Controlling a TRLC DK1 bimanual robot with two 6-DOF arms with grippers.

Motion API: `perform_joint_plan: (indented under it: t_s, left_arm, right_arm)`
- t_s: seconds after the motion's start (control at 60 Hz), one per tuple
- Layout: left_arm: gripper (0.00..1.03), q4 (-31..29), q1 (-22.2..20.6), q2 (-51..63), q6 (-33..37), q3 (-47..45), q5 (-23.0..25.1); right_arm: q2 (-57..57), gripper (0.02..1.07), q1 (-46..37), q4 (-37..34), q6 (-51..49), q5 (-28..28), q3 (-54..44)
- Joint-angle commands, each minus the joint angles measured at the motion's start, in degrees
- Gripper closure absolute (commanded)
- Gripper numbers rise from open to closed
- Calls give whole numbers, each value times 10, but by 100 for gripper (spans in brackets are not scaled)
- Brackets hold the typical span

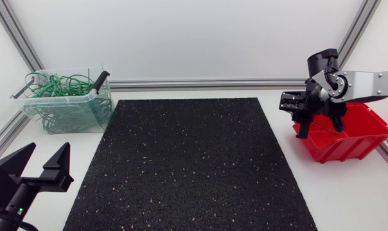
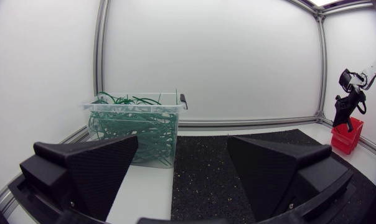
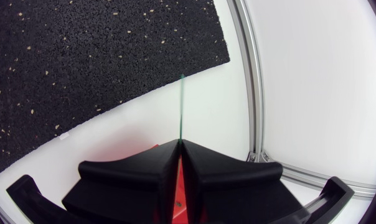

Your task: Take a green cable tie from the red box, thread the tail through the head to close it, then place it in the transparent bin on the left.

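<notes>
In the right wrist view my right gripper (image 3: 180,144) is shut on a thin green cable tie (image 3: 182,106), which sticks straight out ahead of the fingertips over the white table. The red box (image 3: 178,186) shows as a sliver under the fingers. From the head view that gripper (image 1: 291,102) hangs at the left rim of the red box (image 1: 351,138) at the right. The transparent bin (image 1: 33,115), holding several green ties, stands at the back left. My left gripper (image 1: 48,149) stands open and empty at the front left, well short of the bin (image 2: 135,127).
A black speckled mat (image 1: 194,167) covers the middle of the table. An aluminium rail (image 1: 200,83) runs along the back edge, and slanted profiles stand at both side edges. White table shows between the mat and the red box.
</notes>
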Motion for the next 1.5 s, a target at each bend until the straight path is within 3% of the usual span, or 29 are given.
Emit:
perform_joint_plan:
  t_s: [0.0, 0.417, 0.75, 1.017, 1.4, 1.483]
  left_arm:
    - [3, -17, -5, 0, 2, -21, -5]
    - [3, -17, -4, 0, 2, -21, -5]
    - [3, -17, -3, 0, 2, -21, -5]
    - [3, -18, -4, 1, 2, -21, -5]
    - [3, -19, -7, 14, 0, -21, -2]
    - [3, -19, -7, 14, 0, -21, -2]
  right_arm:
    - [-39, 101, 7, 9, -8, 5, -23]
    - [-228, 101, 39, -29, 21, 5, -56]
    - [-328, 101, 55, -68, 69, 3, 5]
    - [-334, 101, 54, -176, 217, -68, 118]
    - [-308, 101, 150, -338, 408, -66, 181]
    - [-304, 101, 176, -342, 435, -50, 176]
